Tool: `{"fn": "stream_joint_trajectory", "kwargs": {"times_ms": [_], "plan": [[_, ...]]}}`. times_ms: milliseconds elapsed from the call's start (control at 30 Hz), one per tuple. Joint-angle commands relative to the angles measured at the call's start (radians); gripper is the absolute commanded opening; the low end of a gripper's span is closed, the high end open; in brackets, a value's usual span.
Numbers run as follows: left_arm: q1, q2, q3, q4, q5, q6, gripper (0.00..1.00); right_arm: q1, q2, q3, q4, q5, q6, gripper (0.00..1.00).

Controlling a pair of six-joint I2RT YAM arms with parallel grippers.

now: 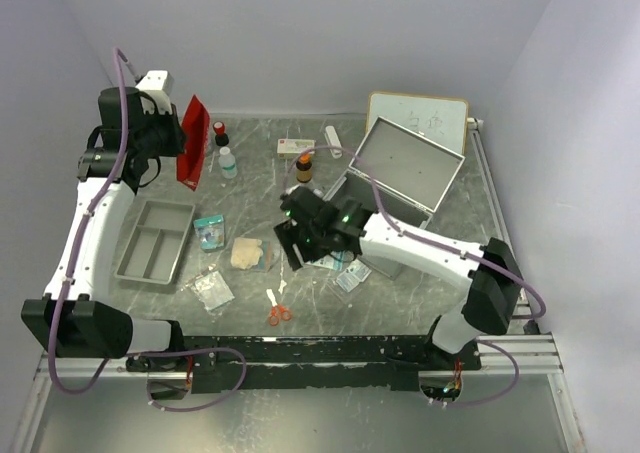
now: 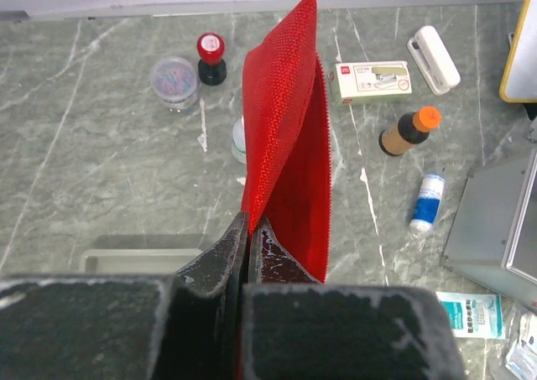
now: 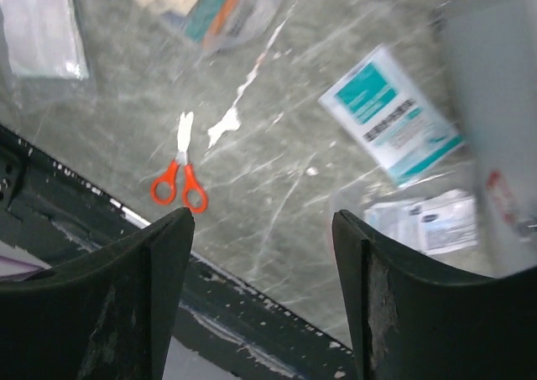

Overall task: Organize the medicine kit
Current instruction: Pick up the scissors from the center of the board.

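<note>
Mid-gathering, the left tool (image 2: pixel 249 229) pinches the red pouch (image 2: pixel 285 128) left of the medicine kit (image 1: pixel 408 165); the right tool (image 3: pixel 260 225), wide and empty, must next grasp the scissors.

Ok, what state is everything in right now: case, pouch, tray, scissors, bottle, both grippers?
Case: lid open, tilted back.
Red pouch: held up in the air, pinched at one edge.
Left gripper: shut on the red pouch.
Right gripper: open, nothing between its fingers.
Grey tray: lying flat, empty.
Scissors: blades closed, lying flat.
Brown bottle: orange cap on.
</note>
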Motion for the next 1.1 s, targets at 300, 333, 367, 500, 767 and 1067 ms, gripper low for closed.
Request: {"fn": "stream_joint_trajectory", "kwargs": {"times_ms": [300, 333, 367, 500, 767, 1067], "plan": [[-0.004, -0.065, -0.009, -0.039, 0.035, -0.014, 0.07, 0.305, 0.141, -0.028, 0.061, 0.131, 0.312, 0.59], [-0.004, -0.065, -0.009, -0.040, 0.035, -0.016, 0.07, 0.309, 0.145, -0.033, 0.064, 0.139, 0.332, 0.58], [-0.004, -0.065, -0.010, -0.041, 0.036, -0.018, 0.07, 0.311, 0.147, -0.044, 0.075, 0.137, 0.350, 0.56], [-0.005, -0.066, -0.012, -0.049, 0.048, -0.024, 0.07, 0.313, 0.182, -0.055, 0.090, 0.125, 0.412, 0.51], [-0.004, -0.062, -0.018, -0.050, 0.075, -0.028, 0.07, 0.326, 0.282, -0.017, 0.101, 0.124, 0.459, 0.47], [-0.004, -0.054, -0.018, -0.046, 0.108, -0.018, 0.07, 0.349, 0.310, -0.021, 0.109, 0.111, 0.498, 0.40]]}}
